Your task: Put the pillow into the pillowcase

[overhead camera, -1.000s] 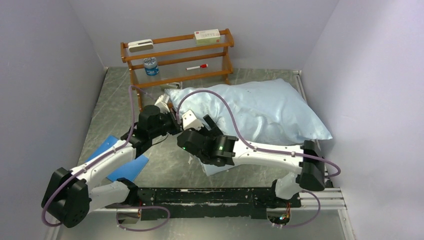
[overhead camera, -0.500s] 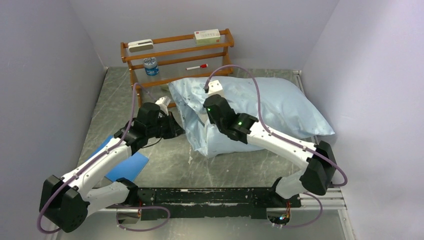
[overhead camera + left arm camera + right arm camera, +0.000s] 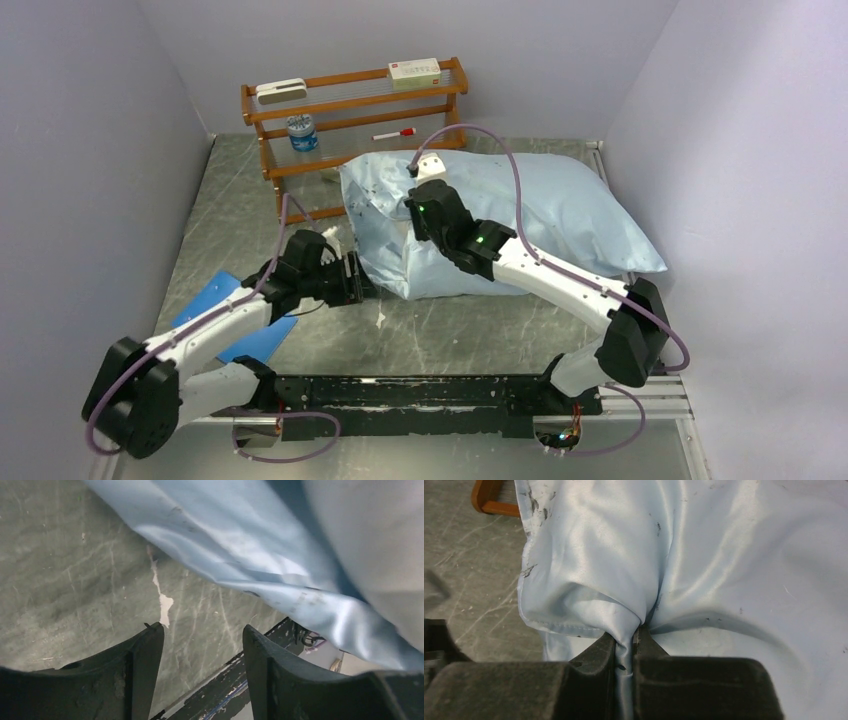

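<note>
From the top external view, the pillowcase is seen lying plump across the far right of the table, just in front of a wooden rack. Only a little white of the pillow is shown there, so the pillow is judged to be almost wholly inside, and the step in hand is taken to be the last drawing of the case's left end over it. The right hand is set down on the top of that left end, while the left hand is held low beside the case's near-left corner, just apart from it. In the left wrist view, the left hand is shown with its fingers spread and nothing between them, over bare table. The pillowcase hangs above and ahead of it, untouched. A pale grey surface is seen beyond the blue edge, but whether this is the pillow cannot be told. In the right wrist view, the right hand is closed on a raised fold of the pillowcase, pinched tightly just behind the stitched hem. For the next move, a fresh hold on the near hem by the left hand is judged to be needed while the fold is kept taut.
</note>
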{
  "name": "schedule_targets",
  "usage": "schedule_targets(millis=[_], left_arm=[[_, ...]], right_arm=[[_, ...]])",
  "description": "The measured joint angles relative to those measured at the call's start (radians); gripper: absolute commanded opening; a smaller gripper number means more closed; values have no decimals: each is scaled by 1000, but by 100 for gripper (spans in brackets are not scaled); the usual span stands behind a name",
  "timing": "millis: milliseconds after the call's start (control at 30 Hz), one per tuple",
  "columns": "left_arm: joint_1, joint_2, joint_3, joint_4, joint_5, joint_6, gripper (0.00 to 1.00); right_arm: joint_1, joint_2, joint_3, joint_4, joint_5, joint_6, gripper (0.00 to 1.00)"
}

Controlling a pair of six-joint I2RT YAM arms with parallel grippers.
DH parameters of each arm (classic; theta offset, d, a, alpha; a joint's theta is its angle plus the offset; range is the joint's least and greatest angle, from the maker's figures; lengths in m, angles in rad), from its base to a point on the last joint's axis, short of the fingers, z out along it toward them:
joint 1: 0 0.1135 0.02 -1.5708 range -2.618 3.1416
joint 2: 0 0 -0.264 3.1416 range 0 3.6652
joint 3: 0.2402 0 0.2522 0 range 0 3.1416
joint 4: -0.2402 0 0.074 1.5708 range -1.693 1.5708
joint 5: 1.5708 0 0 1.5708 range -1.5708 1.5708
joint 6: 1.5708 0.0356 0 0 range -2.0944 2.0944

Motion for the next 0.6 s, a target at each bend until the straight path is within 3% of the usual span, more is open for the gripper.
schedule_targets(millis=[300,600], left_arm=[[-22,136,-53,260,15,-148,73],[-65,-25,-88,343,-82,-316,83]], right_arm=[[-3,9,0,17,-43,19,0],[-5,10,0,24,-73,36,0]])
